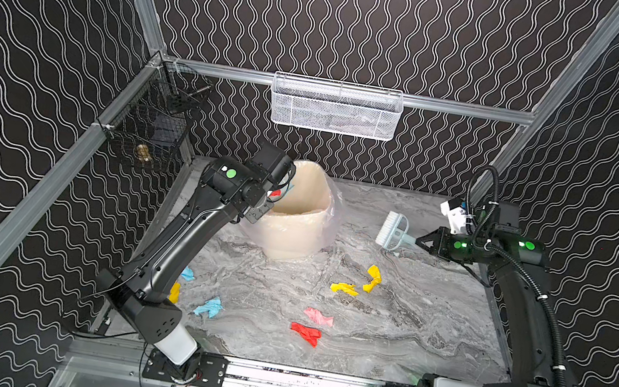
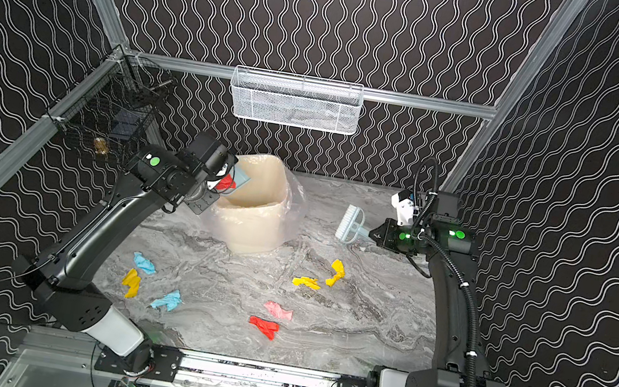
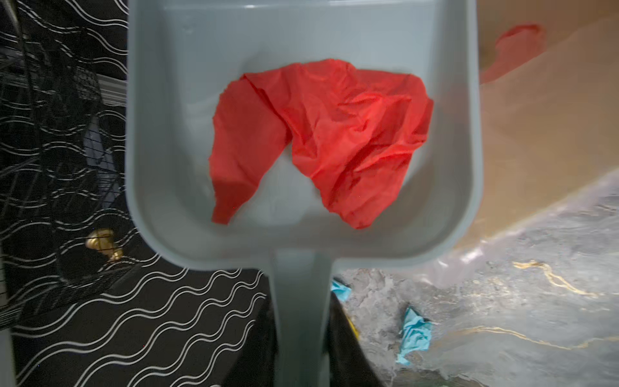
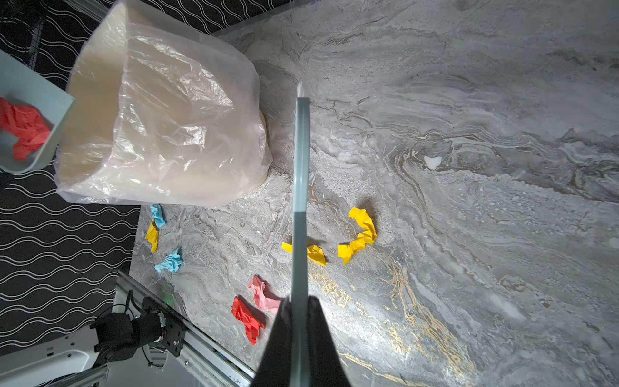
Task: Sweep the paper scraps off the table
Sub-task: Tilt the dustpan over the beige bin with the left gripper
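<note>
My left gripper (image 3: 301, 335) is shut on the handle of a pale blue dustpan (image 3: 187, 100). It holds the pan at the rim of a cream bin (image 1: 293, 234), and a red paper scrap (image 3: 321, 140) lies in the pan. My right gripper (image 1: 420, 241) is shut on a pale blue hand brush (image 1: 392, 229), above the table (image 1: 428, 306) at the back right. Several paper scraps lie on the marble: yellow ones (image 1: 373, 278) (image 1: 344, 288), a pink one (image 1: 318, 316), a red one (image 1: 306, 332), and light blue ones (image 1: 209, 307) (image 1: 187, 274) beside the left arm.
The bin has a clear plastic liner, and a red piece (image 3: 516, 47) shows inside it. A white mesh basket (image 1: 336, 108) hangs on the back rail. A black wire basket (image 1: 154, 128) hangs on the left rail. An aluminium rail (image 1: 303, 381) edges the front.
</note>
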`<state>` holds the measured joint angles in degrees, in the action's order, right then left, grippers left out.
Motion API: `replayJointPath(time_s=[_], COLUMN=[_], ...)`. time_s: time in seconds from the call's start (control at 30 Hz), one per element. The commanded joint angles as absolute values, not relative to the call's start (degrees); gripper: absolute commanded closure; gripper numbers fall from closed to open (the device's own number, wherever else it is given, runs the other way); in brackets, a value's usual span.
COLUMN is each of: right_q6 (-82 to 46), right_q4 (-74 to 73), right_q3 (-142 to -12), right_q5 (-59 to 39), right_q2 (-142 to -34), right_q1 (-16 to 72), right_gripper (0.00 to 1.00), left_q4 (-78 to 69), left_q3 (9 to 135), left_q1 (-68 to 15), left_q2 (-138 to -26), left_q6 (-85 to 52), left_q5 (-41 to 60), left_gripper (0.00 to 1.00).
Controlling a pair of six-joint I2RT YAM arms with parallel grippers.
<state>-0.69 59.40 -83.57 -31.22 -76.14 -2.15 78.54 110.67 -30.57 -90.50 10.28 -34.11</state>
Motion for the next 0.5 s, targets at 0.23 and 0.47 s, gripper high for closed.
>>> replayJointPath(time_s=[0.23,0.47], right_q6=[-1.2,-1.1], right_q4=[59.9,60.7], right_q3=[-85.5,-85.4], right_q5=[-30.2,-29.9], right_q2=[-76.8,-76.4], right_q1=[-0.4,0.3], right_gripper=[1.0,1.0], left_q4=[73.3,58.3], left_q3=[107.7,99.1], left_q1=[-36.2,-38.3], left_q2=[-93.5,-90.5], left_q6=[22.6,38.7], left_q5=[-55.5,-62.1], left_gripper=[0.93,0.94])
